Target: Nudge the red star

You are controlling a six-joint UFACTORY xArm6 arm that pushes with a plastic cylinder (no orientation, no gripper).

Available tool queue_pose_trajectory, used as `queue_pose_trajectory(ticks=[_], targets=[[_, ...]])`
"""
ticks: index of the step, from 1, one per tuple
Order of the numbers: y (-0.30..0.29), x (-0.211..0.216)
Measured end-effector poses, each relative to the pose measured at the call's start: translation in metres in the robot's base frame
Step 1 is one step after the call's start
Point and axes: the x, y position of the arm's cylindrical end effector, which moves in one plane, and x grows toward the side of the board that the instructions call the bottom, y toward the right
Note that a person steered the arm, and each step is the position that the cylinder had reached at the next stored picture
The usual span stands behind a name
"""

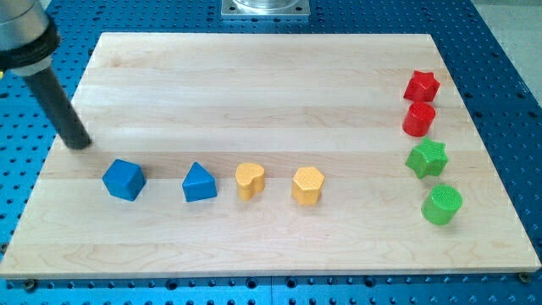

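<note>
Jaws are absent on this arm: it ends in a dark rod, and my tip (79,144) rests on the pale wooden tabletop (254,85) at the view's left edge, just above the blue plastic cube (124,180). The red plastic star (421,85) sits at the view's far right, top of a column, touching or nearly touching the red cylinder (418,119), with the green star (426,158) and green cylinder (441,205) below. Reaching it likely means crossing the open upper board, above the blue triangular block (199,183), yellow heart (250,180) and yellow hexagonal block (308,185).

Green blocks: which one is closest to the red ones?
The green star. It sits right below the red cylinder; the green cylinder is farther down.
</note>
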Motion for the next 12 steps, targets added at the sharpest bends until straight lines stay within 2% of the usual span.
queue_pose_trajectory(ticks=[3,4,5,6,8,9,10,11,12], targets=[[0.001,-0.002],[0.042,-0.038],[0.159,-0.125],[0.287,-0.15],[0.51,-0.132],[0.592,-0.118],[0.567,-0.065],[0.543,-0.064],[0.557,-0.074]])
